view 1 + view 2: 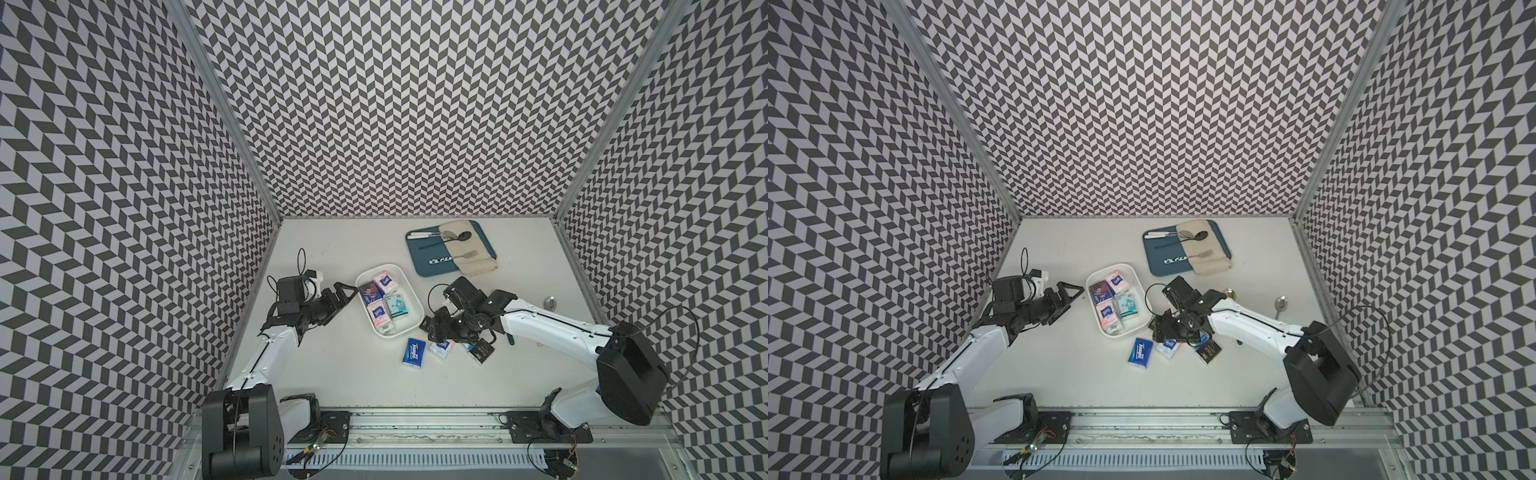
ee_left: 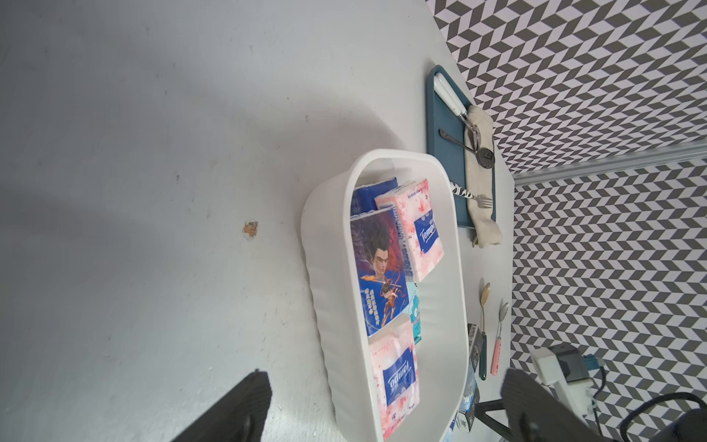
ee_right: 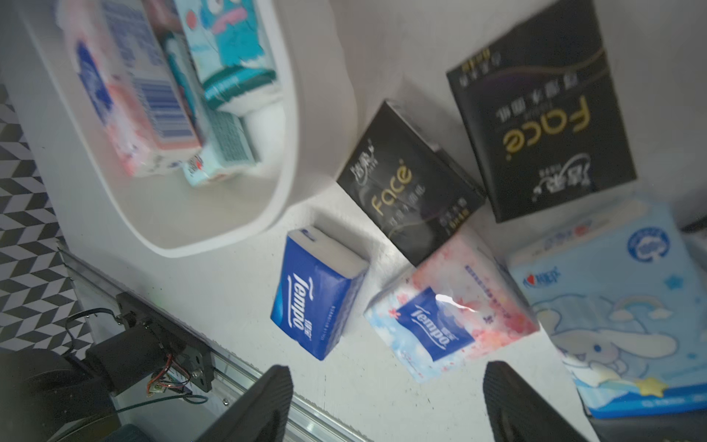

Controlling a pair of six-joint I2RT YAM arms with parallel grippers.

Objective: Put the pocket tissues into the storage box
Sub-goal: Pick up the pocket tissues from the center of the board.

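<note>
The white storage box [image 1: 367,277] [image 1: 1100,274] [image 2: 382,157] [image 3: 229,237] stands mid-table and holds several pocket tissues [image 1: 380,284] [image 2: 382,275]. More packets lie loose on the table by its near right corner: a dark blue one [image 1: 413,352] [image 3: 317,291], a pink-white one [image 1: 441,348] [image 3: 451,306], two black ones [image 3: 409,183] [image 3: 543,122] and a pale blue one [image 3: 619,306]. My right gripper [image 1: 432,328] [image 3: 386,398] hovers open over these loose packets, holding nothing. My left gripper [image 1: 347,293] [image 2: 386,413] is open beside the box's left wall.
A blue tray [image 1: 428,257] with cutlery and a beige cloth sits at the back right. Two spoons [image 2: 484,306] [image 2: 501,325] lie right of the box. Patterned walls close in three sides; a metal rail [image 1: 415,419] runs along the front.
</note>
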